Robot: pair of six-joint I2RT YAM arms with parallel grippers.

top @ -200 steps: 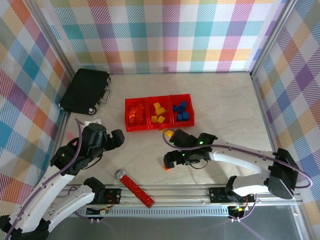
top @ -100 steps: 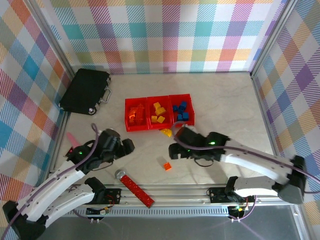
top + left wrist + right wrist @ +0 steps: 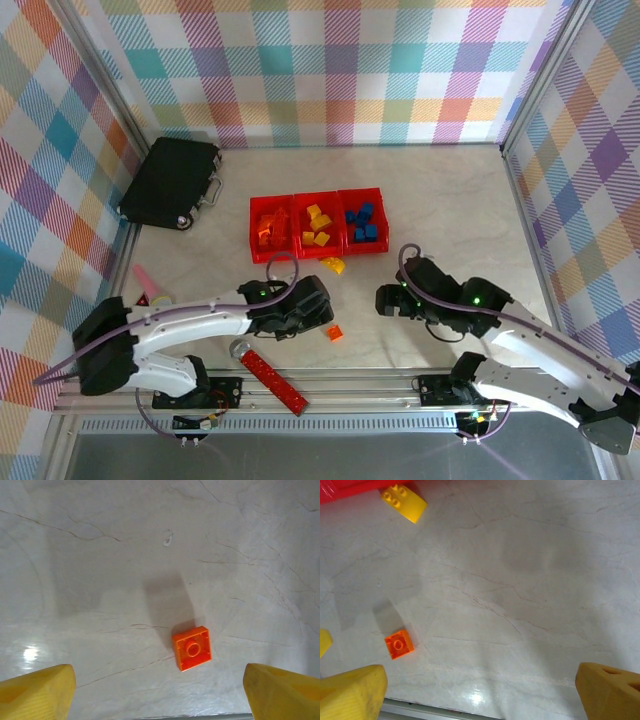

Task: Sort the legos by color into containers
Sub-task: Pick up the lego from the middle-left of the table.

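Three joined red containers (image 3: 255,250) sit mid-table: orange legos (image 3: 271,228) in the left one, yellow (image 3: 317,226) in the middle, blue (image 3: 363,224) in the right. A small orange lego (image 3: 334,333) lies upside down on the table (image 3: 191,648) (image 3: 399,644). A yellow lego (image 3: 333,266) rests just in front of the containers (image 3: 403,502). My left gripper (image 3: 322,312) hovers just left of the orange lego, open (image 3: 160,695), nothing between its fingers. To the right of the lego, my right gripper (image 3: 386,300) is open and empty (image 3: 480,695).
A black case (image 3: 172,182) lies at the back left. A red bar with a silver round end (image 3: 270,372) lies near the front rail (image 3: 350,381). A pink item (image 3: 145,277) sits by the left wall. Plaid walls enclose the table.
My left arm swung from the left side across to the orange lego. My right arm pulled back to the right, away from it, uncovering the yellow lego by the containers.
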